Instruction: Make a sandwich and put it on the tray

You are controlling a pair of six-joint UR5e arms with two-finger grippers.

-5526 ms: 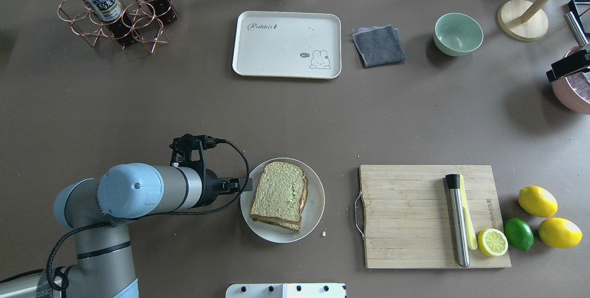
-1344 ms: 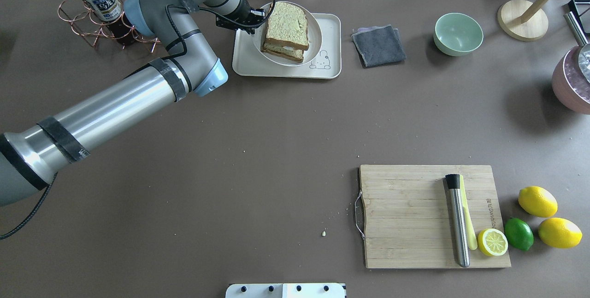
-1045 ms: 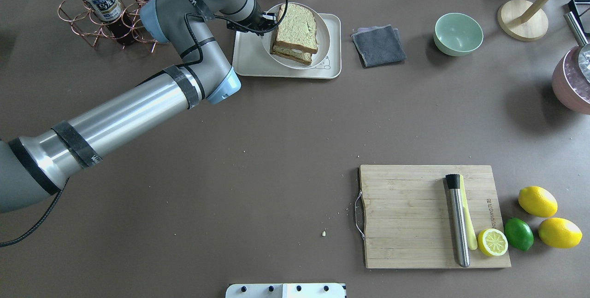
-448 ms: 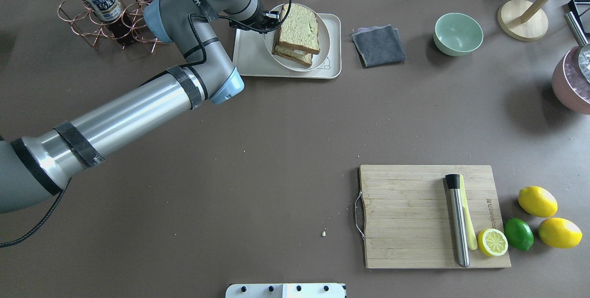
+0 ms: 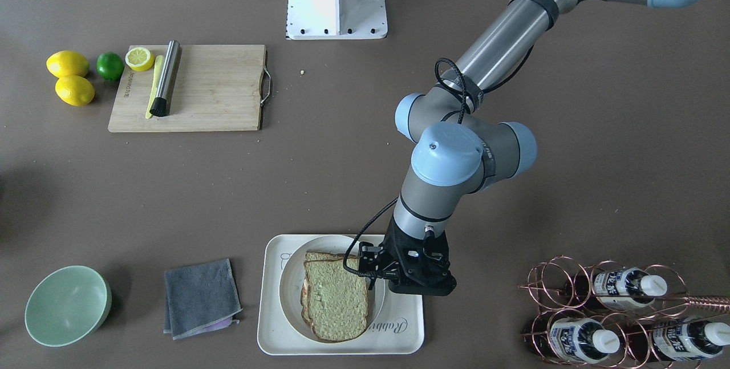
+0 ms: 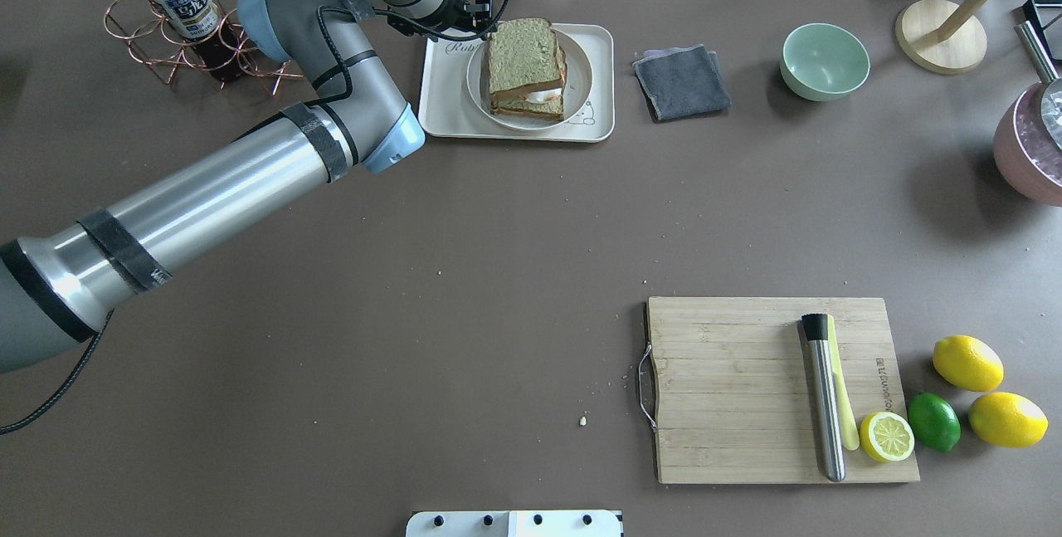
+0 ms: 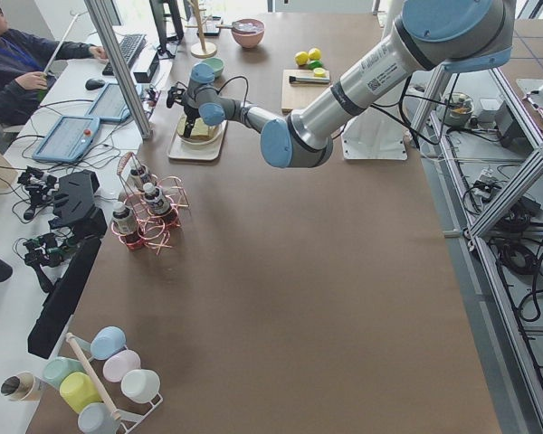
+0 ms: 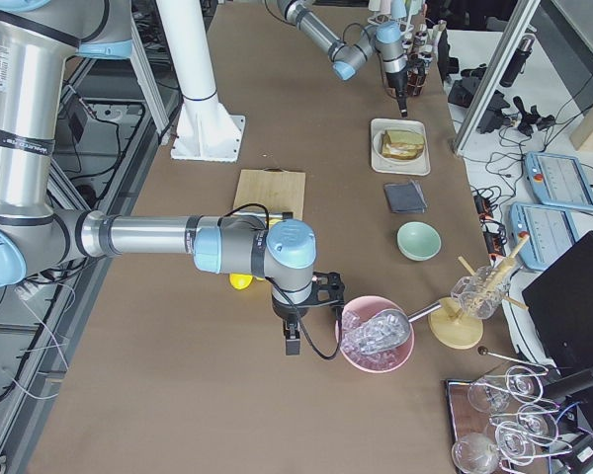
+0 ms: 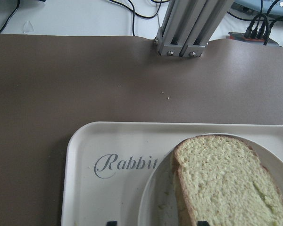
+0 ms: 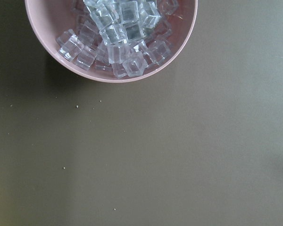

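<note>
The sandwich (image 6: 524, 64), two bread slices with white egg (image 6: 541, 95) showing between them, lies on a round white plate (image 6: 581, 76). The plate rests flat on the cream tray (image 6: 444, 109) at the table's far side. My left gripper (image 6: 481, 10) hovers at the plate's left edge. In the left wrist view its fingertips (image 9: 112, 222) stand wide apart, open and empty, over the tray (image 9: 108, 146) and the top slice (image 9: 226, 183). My right gripper (image 8: 290, 346) shows only in the exterior right view, beside a pink bowl of ice (image 8: 376, 334); it is empty, but I cannot tell whether it is open or closed.
A copper rack with bottles (image 6: 199, 14) stands just left of the tray, close to my left arm. A grey cloth (image 6: 682, 82) and a green bowl (image 6: 825, 61) lie right of the tray. A wooden cutting board (image 6: 747, 388) with a muddler, lemons and a lime is at the near right.
The plate with the sandwich went from the near table to the tray. In the last half second it settled flat, and my left gripper let go and drew back left.
</note>
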